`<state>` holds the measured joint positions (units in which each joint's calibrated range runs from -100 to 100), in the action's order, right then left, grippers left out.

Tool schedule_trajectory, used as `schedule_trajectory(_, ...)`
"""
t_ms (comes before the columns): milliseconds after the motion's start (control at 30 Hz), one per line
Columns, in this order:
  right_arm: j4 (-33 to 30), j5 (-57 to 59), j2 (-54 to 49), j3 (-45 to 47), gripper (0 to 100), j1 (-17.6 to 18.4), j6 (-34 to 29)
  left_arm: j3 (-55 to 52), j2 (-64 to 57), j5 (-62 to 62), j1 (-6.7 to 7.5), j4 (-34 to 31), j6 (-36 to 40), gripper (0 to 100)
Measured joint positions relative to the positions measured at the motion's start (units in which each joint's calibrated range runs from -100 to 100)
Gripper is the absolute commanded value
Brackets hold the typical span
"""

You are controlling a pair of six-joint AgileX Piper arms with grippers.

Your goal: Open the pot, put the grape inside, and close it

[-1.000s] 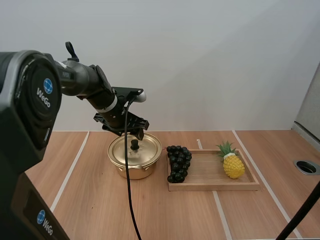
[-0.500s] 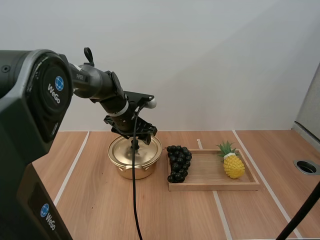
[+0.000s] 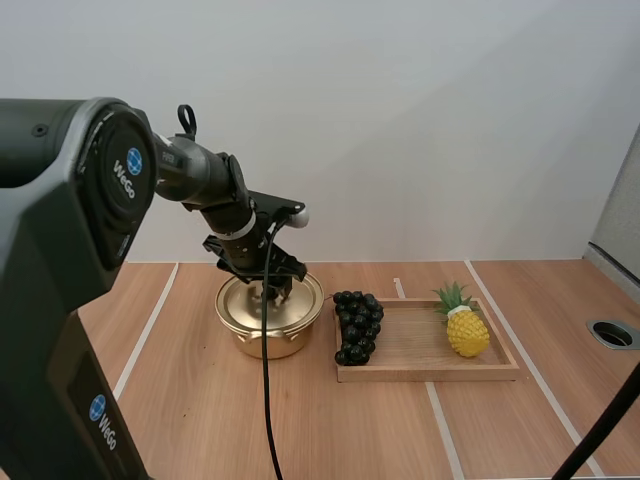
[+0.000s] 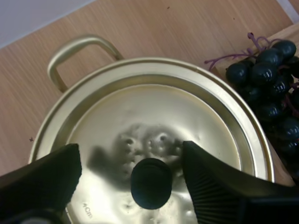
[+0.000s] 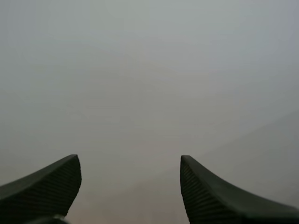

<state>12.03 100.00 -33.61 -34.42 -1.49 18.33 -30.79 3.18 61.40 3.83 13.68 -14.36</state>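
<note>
My left pincer [image 4: 130, 161] released, fingers apart, straddling black knob [image 4: 150, 183] on lid [image 4: 163, 112]; knob sits off-centre in gap. Pot [image 3: 265, 340] lidded, on tabletop [image 3: 190, 420], just left of grapes [image 3: 357, 325] at tray [image 3: 430, 372] left end. Left arm nearer. My right pincer [image 5: 131, 163] released, empty.

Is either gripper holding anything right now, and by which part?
Nothing is held. The left gripper stands open astride the lid knob, not touching it; the right gripper is open too.
</note>
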Motion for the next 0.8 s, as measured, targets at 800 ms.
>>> schedule_trajectory(800, 0.0, 0.0, 0.0, 0.0, 100, 0.0, 0.58, 6.18, -7.11, 2.68, 0.13, 0.43, 4.03, 0)
